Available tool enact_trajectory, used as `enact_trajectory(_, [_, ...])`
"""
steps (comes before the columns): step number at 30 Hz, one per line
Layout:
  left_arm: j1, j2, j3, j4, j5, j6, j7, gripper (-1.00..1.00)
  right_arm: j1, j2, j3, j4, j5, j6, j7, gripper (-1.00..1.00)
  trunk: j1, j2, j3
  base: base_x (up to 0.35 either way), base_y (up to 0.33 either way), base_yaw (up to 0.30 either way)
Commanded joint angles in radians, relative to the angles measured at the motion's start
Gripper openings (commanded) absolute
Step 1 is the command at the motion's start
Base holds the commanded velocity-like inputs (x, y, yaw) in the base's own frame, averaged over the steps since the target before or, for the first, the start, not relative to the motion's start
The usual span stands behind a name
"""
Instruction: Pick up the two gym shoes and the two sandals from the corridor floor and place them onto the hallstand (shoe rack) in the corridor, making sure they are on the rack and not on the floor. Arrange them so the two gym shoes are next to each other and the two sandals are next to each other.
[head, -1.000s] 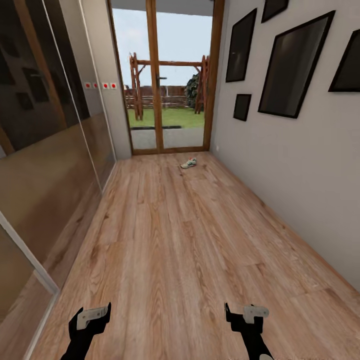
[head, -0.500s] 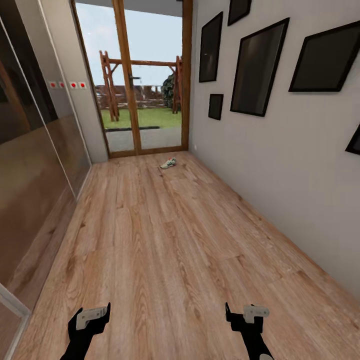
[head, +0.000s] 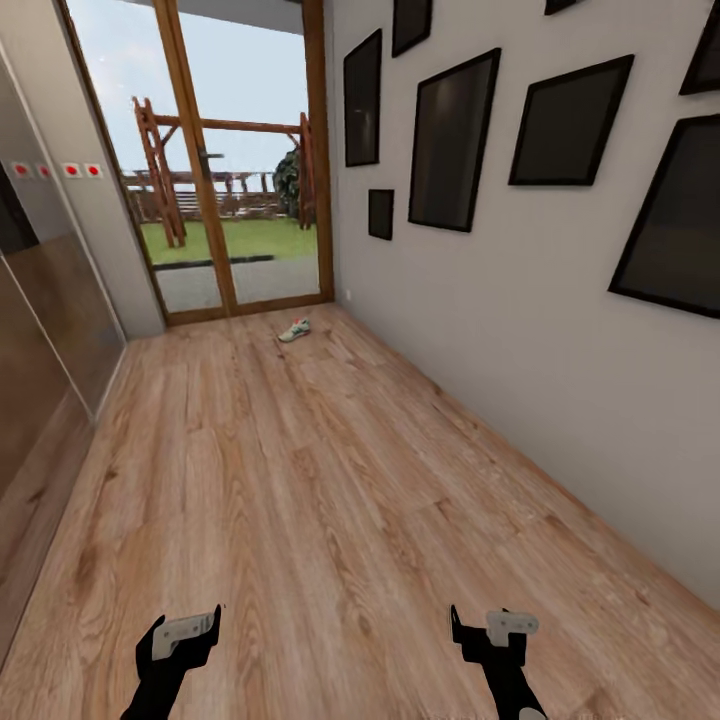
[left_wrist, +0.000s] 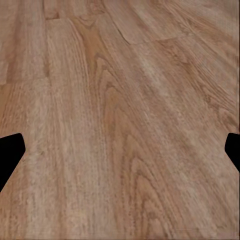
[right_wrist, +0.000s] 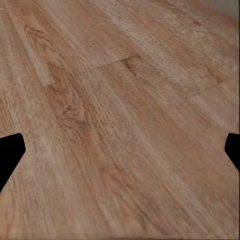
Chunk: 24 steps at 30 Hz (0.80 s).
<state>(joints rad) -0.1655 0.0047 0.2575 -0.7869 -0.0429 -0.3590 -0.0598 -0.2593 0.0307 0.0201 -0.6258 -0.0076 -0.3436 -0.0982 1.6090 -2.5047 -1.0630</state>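
Lying far off by the glass door (head: 215, 190), one gym shoe (head: 294, 330) waits on the floor (head: 300, 480), while the left gripper (head: 185, 635) and right gripper (head: 490, 628) hang spread wide, holding nothing, so the job looks barely begun.

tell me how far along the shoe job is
Nothing looks done yet. One gym shoe lies on the corridor floor far down by the glass door. The left gripper and right gripper are open and empty. All pickups and placing remain.

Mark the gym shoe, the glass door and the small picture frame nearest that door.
gym shoe (head: 294, 330), head view, middle of its upper.
glass door (head: 205, 205), head view, on its wooden centre post.
small picture frame (head: 380, 214), head view, centre of its dark pane.
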Motion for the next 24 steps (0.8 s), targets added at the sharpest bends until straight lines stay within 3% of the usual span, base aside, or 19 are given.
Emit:
enact_trajectory(1, [0.0,0.0,0.0,0.0,0.0,0.0,0.0,1.0,0.0,0.0,0.0,0.0,0.0,0.0,0.0,1.0,0.0,0.0,0.0,0.0,0.0,-0.29])
enact_trajectory(24, [0.0,0.0,0.001,0.0,0.0,0.0,0.0,1.0,0.0,0.001,0.001,0.0,0.0,0.0,0.0,1.0,0.0,0.0,0.009,0.0,0.0,-0.29])
